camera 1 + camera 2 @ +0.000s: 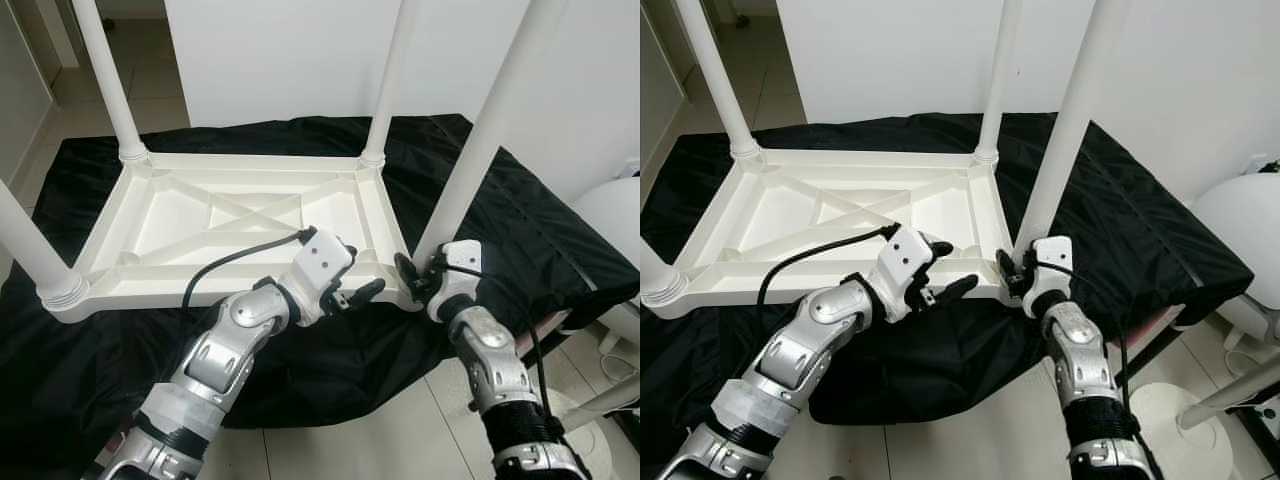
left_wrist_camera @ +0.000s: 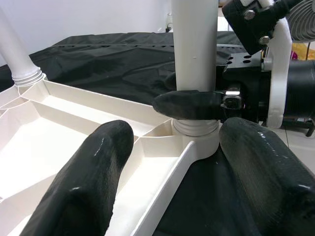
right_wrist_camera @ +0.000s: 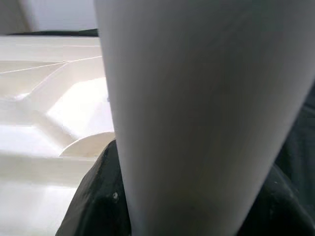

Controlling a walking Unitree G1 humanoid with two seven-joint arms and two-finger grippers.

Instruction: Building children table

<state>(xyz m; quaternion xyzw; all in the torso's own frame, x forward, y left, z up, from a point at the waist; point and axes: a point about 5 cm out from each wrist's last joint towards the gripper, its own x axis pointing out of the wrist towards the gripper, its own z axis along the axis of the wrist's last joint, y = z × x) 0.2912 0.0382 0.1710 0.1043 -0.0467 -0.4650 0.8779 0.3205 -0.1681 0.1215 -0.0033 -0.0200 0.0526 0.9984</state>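
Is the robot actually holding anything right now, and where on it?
Yes. The right gripper clasps the near right table leg just above its socket. The left gripper is open, straddling the tabletop edge.

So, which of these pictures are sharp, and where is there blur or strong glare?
Left eye view: sharp and evenly lit, though the white table underside is bright against the black cloth. Left wrist view: the leg is sharp, the left pincer fingers soft with small highlights. Right wrist view: the leg is so close to the right pincer that it looks blurred.
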